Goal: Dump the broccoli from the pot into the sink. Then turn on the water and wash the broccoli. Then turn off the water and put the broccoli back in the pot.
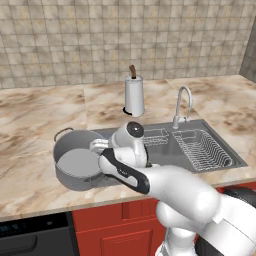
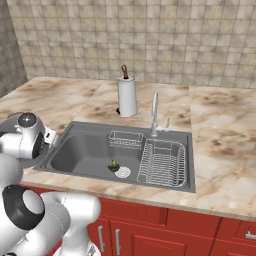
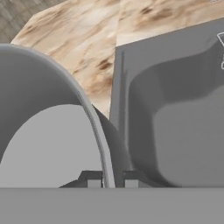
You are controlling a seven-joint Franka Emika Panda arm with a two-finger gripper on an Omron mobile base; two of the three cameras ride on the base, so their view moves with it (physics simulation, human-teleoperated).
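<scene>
Meanwhile, jaws clamped on the pot (image 1: 75,162) rim beside the sink (image 2: 80,150), broccoli (image 2: 114,165) near the drain.

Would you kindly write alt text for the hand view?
The gripper straddles the rim of the grey pot, one fingertip on each side of its wall. To the right lies the dark sink basin, with marble counter behind.

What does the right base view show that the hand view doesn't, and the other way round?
The right base view alone has the broccoli lying beside the drain, the faucet with no stream running, and the paper-towel roll. The hand view alone shows the pot to be empty, with the gripper astride its rim, one fingertip on each side. Both share the sink and the marble counter.
</scene>
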